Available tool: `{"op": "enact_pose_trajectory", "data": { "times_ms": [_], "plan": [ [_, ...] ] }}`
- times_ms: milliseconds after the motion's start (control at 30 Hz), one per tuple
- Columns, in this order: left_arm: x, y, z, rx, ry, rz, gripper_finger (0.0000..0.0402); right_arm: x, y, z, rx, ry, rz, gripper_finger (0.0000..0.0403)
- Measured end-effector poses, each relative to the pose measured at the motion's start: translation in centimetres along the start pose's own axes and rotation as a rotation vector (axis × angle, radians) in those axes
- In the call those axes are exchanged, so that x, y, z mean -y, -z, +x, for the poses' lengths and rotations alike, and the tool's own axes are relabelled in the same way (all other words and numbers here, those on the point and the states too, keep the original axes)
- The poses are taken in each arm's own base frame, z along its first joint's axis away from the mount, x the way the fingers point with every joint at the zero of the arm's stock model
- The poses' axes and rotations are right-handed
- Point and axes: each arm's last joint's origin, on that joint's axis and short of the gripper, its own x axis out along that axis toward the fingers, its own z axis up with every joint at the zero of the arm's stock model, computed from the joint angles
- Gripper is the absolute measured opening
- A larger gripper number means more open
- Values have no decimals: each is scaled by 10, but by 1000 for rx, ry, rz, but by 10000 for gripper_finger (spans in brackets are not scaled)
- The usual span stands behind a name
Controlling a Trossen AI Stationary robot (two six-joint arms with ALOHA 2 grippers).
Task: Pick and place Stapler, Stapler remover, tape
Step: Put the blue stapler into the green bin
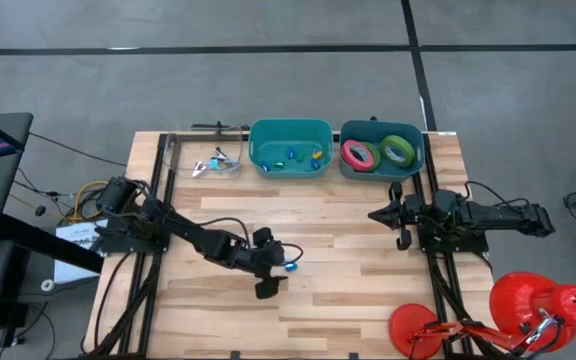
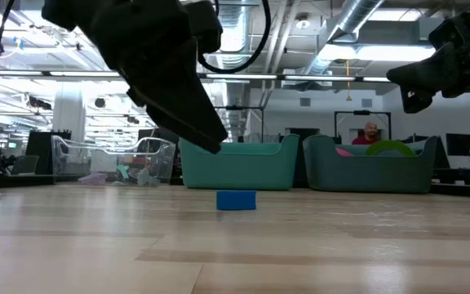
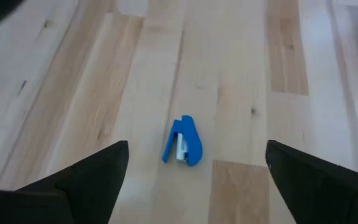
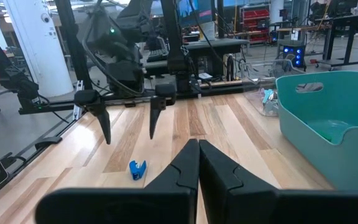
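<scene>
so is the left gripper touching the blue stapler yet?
Apart. In the right wrist view the left gripper hangs open above the blue stapler, with bare table between its fingertips and the stapler. The left wrist view agrees.

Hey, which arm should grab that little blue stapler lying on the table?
Probably the left. Its tool hovers open right over the blue stapler, which lies between its fingers. The right tool is shut and waits off to the side near the bins.
</scene>
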Motion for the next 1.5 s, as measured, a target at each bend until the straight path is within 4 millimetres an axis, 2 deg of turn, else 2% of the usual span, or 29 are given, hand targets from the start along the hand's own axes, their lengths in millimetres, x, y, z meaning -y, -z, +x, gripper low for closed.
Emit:
{"op": "enact_pose_trajectory", "data": {
  "times_ms": [333, 600, 933, 1167, 1500],
  "plan": [
    [-7, 7, 5, 90, -8, 72, 383, 0, 0, 0, 0, 0, 0, 0],
    [-6, 14, 28, 158, 23, 44, 383, 0, 0, 0, 0, 0, 0, 0],
    [-6, 31, 48, 105, -6, 83, 379, 0, 0, 0, 0, 0, 0, 0],
    [-5, 37, 54, 96, -7, 85, 348, 0, 0, 0, 0, 0, 0, 0],
    [-5, 37, 54, 94, -6, 85, 262, 0, 0, 0, 0, 0, 0, 0]
  ]
}}
